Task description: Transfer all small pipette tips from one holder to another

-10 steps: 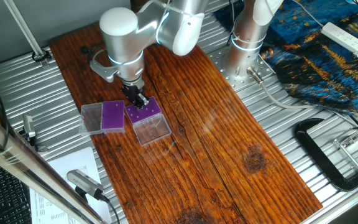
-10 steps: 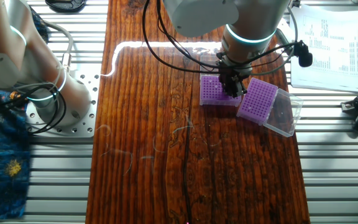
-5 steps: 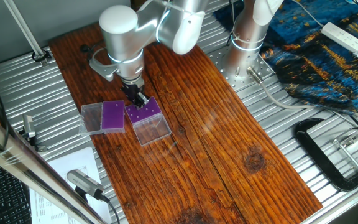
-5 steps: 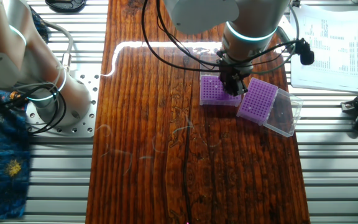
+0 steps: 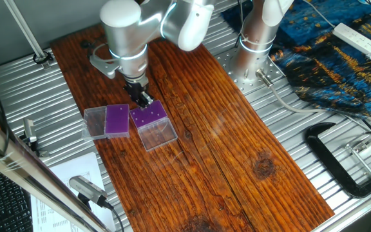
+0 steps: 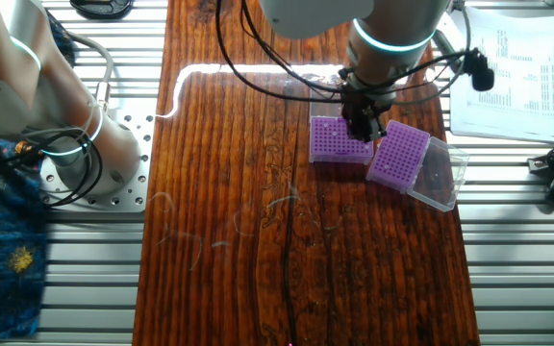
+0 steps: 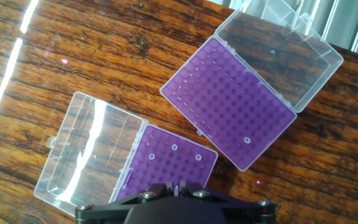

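The lighter purple holder lies right under my gripper, its clear lid open beside it. Small pipette tips show as pale dots in it. My gripper hangs just above this rack, shut on one tiny whitish tip between the fingertips. The darker, flatter rack lies next to it with its lid open, and one tip stands near its corner.
Both racks lie on a wooden board set on a ribbed metal table. The arm's base stands at the back. Papers and a black clamp lie off the board.
My gripper has lifted slightly off the lighter holder, staying shut. The racks have not moved.
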You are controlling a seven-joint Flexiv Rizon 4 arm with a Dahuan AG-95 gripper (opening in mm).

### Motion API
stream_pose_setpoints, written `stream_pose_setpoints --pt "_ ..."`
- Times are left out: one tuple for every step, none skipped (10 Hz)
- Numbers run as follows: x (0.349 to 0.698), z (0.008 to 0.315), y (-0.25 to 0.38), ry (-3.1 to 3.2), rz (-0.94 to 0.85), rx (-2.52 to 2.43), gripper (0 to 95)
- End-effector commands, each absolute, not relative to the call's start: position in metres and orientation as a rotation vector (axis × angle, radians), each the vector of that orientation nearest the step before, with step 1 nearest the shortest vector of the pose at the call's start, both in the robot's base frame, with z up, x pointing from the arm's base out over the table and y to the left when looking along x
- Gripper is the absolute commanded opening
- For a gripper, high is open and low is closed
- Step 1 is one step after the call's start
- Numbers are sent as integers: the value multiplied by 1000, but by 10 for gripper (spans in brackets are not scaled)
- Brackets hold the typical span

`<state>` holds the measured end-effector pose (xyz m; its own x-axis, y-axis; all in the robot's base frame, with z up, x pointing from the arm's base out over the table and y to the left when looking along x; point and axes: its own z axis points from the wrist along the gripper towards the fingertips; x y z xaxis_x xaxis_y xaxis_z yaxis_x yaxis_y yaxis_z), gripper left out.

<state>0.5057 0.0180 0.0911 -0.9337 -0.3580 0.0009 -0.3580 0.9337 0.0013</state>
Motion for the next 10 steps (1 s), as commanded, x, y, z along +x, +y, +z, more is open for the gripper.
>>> stream_pose_setpoints --pt "518 98 9 -3080 -12 598 0" --pt "521 100 6 -3077 -14 608 0" --pt "532 105 -6 -3068 -14 645 0" --pt "538 106 -14 -3065 -16 665 0" --pt "544 105 -20 -3064 -19 681 0" --pt "553 104 -28 -3060 -22 706 0" --pt "556 103 -30 -3060 -23 710 0" --pt "563 99 -30 -3062 -28 712 0" --pt "567 97 -30 -3064 -27 710 0" --pt "570 95 -29 -3065 -22 711 0"
